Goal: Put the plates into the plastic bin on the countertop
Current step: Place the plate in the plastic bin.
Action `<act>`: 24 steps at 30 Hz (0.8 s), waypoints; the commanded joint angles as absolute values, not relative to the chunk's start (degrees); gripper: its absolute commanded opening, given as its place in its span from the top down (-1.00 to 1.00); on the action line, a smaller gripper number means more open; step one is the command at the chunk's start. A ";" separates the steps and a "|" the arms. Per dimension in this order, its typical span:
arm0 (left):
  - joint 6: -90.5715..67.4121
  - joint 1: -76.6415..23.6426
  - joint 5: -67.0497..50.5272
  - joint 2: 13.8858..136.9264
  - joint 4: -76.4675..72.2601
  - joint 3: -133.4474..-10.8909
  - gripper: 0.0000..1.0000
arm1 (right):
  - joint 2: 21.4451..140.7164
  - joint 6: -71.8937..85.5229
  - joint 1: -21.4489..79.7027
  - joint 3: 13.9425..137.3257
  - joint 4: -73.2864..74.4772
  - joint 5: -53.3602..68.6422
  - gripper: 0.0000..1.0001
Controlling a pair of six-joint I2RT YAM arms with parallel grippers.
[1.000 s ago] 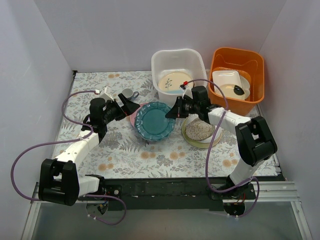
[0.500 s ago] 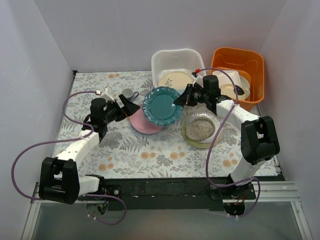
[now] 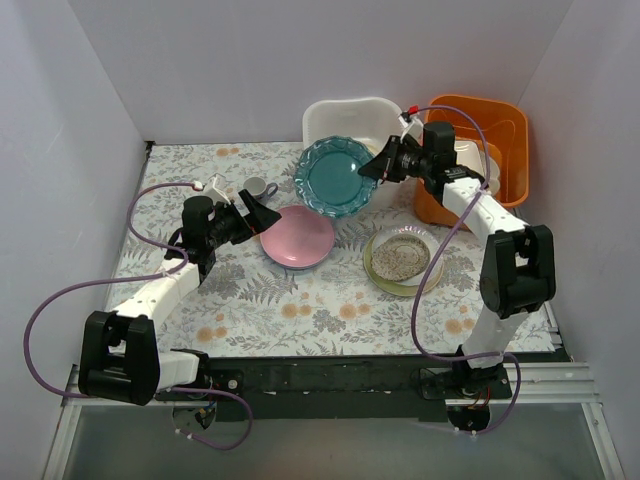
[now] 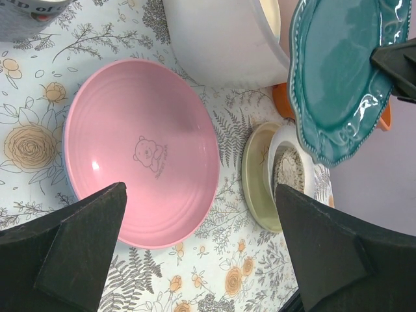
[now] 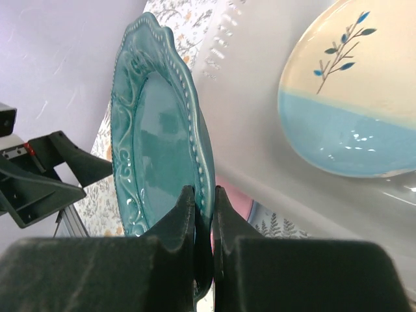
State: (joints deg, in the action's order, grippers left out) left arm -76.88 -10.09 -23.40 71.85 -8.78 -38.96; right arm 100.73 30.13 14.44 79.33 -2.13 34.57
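My right gripper (image 3: 377,167) is shut on the rim of the scalloped teal plate (image 3: 335,176) and holds it tilted in the air over the front of the white plastic bin (image 3: 330,113); the plate also shows in the right wrist view (image 5: 156,149) and the left wrist view (image 4: 341,71). A cream and blue plate (image 5: 351,104) lies in the bin. The pink plate (image 3: 297,237) lies on the countertop (image 3: 300,310), on top of a blue plate (image 5: 255,212). My left gripper (image 3: 256,215) is open and empty just left of the pink plate (image 4: 140,153). A speckled beige plate (image 3: 401,257) sits on a cream-green plate (image 3: 377,272).
An orange tub (image 3: 505,120) with a squarish white dish (image 3: 470,160) stands right of the bin. A small grey cup (image 3: 256,188) sits behind my left gripper. White walls close in the countertop on three sides.
My right gripper has lifted the teal plate off the pink plate and carried it back and up to the white bin. The left arm has stayed still.
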 commanded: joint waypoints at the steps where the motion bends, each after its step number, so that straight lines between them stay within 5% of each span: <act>1: -75.85 -10.19 -24.26 71.46 -8.44 -40.34 -0.96 | 101.16 32.96 12.31 87.36 -6.51 38.06 0.97; 24: -75.06 -10.19 -24.96 72.42 -8.52 -40.17 -0.96 | 115.04 33.31 7.38 111.34 2.37 32.78 0.97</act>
